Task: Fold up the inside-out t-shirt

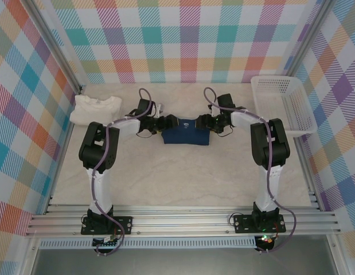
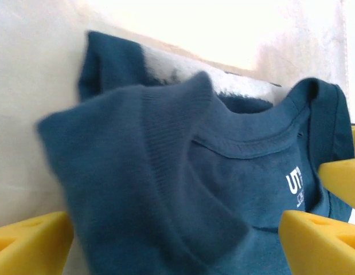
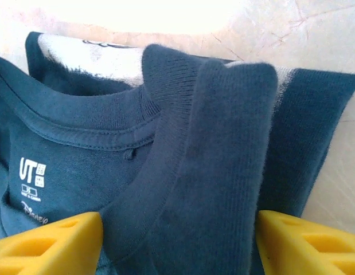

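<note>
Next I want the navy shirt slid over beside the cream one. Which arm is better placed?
Left, probably. The left end effector sits open at the left edge of the t-shirt, nearest the cream shirt; the right end effector is at the opposite edge, toward the basket.

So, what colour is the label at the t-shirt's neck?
White: the label sits on the dark navy t-shirt, clearest in the right wrist view.

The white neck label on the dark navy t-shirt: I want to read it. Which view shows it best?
The right wrist view: the white neck label on the dark navy cloth t-shirt is large, its letters readable. The left wrist view shows it smaller, near the right edge; the top external view, as a tiny white speck.
</note>
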Available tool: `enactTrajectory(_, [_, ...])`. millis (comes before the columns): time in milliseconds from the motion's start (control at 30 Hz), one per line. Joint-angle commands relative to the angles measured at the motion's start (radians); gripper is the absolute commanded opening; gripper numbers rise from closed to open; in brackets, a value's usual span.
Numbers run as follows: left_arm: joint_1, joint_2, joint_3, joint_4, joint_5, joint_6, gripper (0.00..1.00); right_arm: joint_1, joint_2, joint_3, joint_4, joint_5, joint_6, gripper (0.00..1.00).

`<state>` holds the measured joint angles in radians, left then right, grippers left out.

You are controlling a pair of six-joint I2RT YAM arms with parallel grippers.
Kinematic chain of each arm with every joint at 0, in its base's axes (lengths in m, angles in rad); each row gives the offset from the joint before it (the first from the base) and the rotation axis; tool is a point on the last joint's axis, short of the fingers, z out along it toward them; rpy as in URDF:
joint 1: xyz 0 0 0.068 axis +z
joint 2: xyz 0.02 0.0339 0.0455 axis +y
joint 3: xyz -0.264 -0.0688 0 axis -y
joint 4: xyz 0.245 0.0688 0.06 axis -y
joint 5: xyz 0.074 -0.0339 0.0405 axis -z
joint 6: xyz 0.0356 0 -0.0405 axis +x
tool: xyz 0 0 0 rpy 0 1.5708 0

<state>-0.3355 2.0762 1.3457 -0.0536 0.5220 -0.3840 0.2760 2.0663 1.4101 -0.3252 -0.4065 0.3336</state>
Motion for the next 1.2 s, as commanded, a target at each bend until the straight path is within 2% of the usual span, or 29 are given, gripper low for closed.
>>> enactTrajectory(0, [-0.039,0.053,0.009,-0.033,0.039,-0.014,0.91,0.008,0.021,-0.033,0.049,-0.037,0.041,0.66])
enactTrajectory(133, [-0.057,0.070,0.012,0.004,0.066,-0.031,0.86,0.009,0.021,-0.064,0.077,-0.046,0.060,0.59])
enactTrajectory(233, [-0.066,0.081,0.025,0.033,0.086,-0.045,0.78,0.011,0.017,-0.081,0.095,-0.053,0.071,0.56])
enactTrajectory(533, [-0.071,0.102,0.071,0.079,0.103,-0.069,0.32,0.014,0.014,-0.079,0.102,-0.058,0.080,0.52])
enactTrajectory(633, [-0.064,0.090,0.102,0.017,0.083,-0.015,0.13,0.012,-0.012,-0.064,0.076,-0.039,0.058,0.54])
enactTrajectory(700, [-0.049,0.062,0.119,-0.047,0.065,0.044,0.02,0.011,-0.052,-0.058,0.047,-0.010,0.033,0.59])
enactTrajectory(867, [0.007,-0.043,0.159,-0.292,0.001,0.238,0.00,0.008,-0.186,-0.095,-0.014,0.076,-0.027,0.66])
enactTrajectory(1000, [0.055,-0.113,0.213,-0.488,-0.099,0.405,0.00,0.008,-0.314,-0.175,-0.009,0.133,-0.049,0.68])
enactTrajectory(1167, [0.119,-0.182,0.295,-0.625,-0.256,0.543,0.00,0.009,-0.415,-0.267,0.048,0.084,-0.025,0.69])
